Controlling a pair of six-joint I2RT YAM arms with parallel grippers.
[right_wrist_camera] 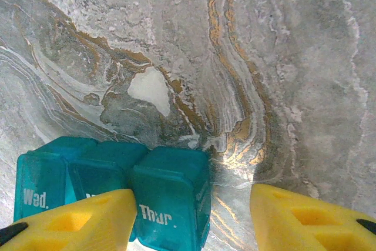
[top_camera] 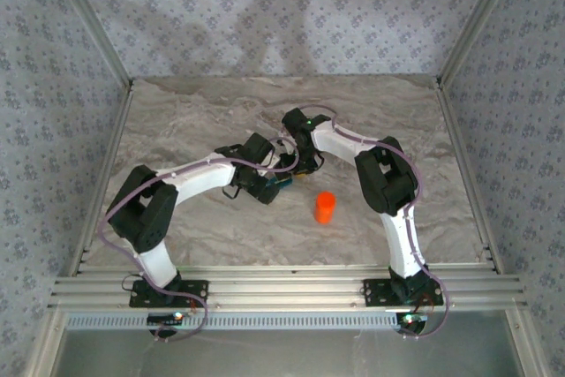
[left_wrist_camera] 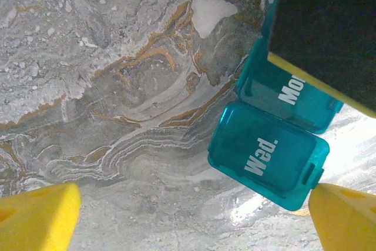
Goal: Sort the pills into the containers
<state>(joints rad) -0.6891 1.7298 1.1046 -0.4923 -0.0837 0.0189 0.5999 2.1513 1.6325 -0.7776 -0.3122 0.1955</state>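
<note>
Landmark: teal pill box (top_camera: pixel 281 180).

- Left of box: blocked by the left gripper (top_camera: pixel 263 188), jaws spread wide, one fingertip (left_wrist_camera: pixel 346 216) just beside the "Wed." corner.
- Far side of box: blocked by the right gripper (top_camera: pixel 297 163), jaws apart. Its dark, yellow-edged finger (left_wrist_camera: pixel 329 22) overhangs the "Mon" lid.
- Near-right of box: orange bottle (top_camera: pixel 325 207) stands upright, apart from the box, with a lane of bare table (top_camera: pixel 221 112) between them.
- Beyond the box, past the right gripper: open marble up to the back wall.
- Near side of box, between the two arms: bare table.
</note>
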